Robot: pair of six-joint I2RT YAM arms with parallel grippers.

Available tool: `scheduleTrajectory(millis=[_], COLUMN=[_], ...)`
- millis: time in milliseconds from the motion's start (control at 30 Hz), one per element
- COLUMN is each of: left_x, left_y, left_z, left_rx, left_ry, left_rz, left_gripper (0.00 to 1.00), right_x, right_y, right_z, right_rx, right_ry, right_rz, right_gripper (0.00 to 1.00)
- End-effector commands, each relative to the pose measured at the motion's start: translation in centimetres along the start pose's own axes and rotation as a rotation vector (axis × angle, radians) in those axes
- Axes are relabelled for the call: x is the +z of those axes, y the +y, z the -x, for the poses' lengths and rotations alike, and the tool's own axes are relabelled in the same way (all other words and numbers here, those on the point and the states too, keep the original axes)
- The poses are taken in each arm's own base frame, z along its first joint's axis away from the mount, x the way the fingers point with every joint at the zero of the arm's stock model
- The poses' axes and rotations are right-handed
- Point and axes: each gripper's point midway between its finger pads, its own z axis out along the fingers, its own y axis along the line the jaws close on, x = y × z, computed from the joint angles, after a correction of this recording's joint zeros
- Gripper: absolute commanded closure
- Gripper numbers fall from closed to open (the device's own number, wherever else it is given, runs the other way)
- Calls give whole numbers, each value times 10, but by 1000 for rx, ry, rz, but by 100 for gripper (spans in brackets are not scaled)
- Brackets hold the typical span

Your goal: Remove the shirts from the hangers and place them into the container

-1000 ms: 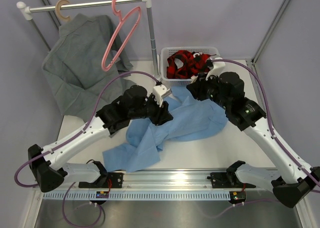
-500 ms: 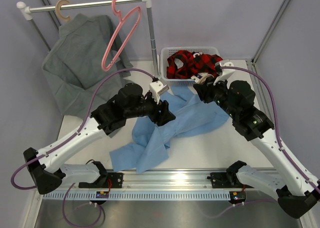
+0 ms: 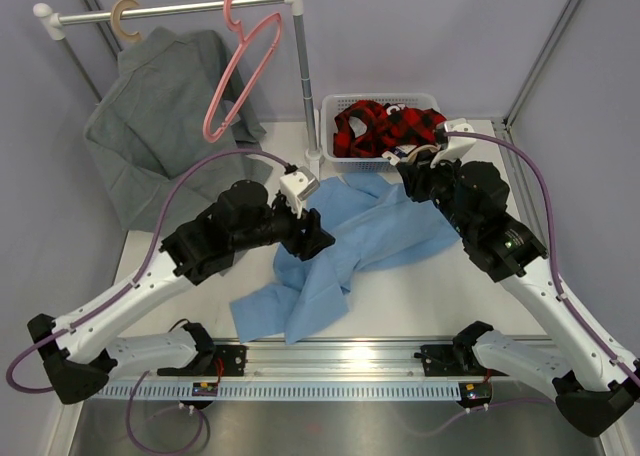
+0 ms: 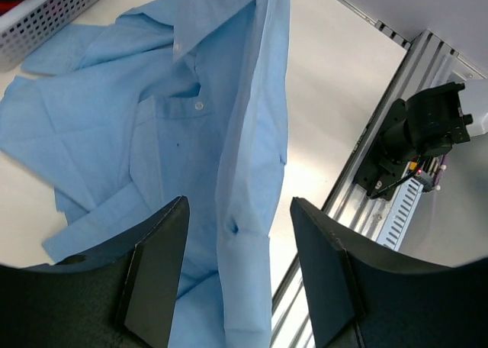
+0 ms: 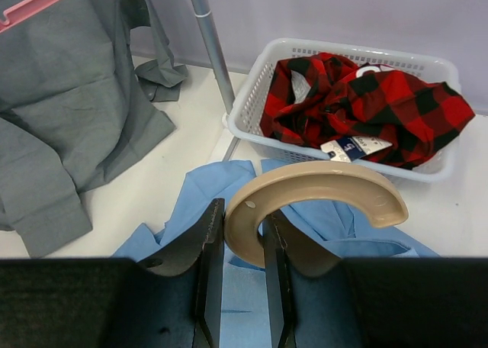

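Blue shirt [image 3: 372, 238] edge just beside container [image 3: 328, 131] | right gripper [image 5: 242, 224] pinching tan hanger [image 5: 320, 183]

1. The light blue shirt [image 4: 191, 127] is seen as thin, matt, creased cloth.
2. The plaid shirt [image 5: 396, 111] is shown as soft woven cloth.
3. The container [image 5: 245, 100] is moulded of white, faintly glossy, perforated plastic.
4. The tan hanger [image 5: 320, 182] is finished smooth and matt.
5. The rail [image 3: 180, 7] is made of shiny metal.
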Motion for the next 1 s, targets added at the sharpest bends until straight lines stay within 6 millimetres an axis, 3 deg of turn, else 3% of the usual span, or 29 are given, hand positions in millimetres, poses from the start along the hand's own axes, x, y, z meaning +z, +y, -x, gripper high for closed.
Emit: scheduleTrajectory(millis=[0, 167, 333, 633, 767, 967], left_x=[-12, -5, 6, 10, 3, -39], left_y=[3, 5, 11, 12, 10, 10], left_z=[-2, -21, -25, -21, -16, 11], left_rx=[-42, -74, -86, -82, -76, -36], left_ry=[-36, 10, 36, 39, 16, -51], left_rz=[40, 47, 76, 78, 72, 128], left_gripper=[39, 40, 48, 100, 100, 100], right_x=[-3, 0, 0, -2, 0, 7], right_y=[-7, -7, -7, -10, -18, -43], right_z=[33, 34, 35, 34, 31, 14], right_rx=[-12, -8, -9, -20, -24, -55], right_ry=[-120, -126, -128, -128, -122, -72], right_rz=[-47, -54, -50, -68, -112, -255], right_gripper=[100, 100, 100, 100, 100, 100])
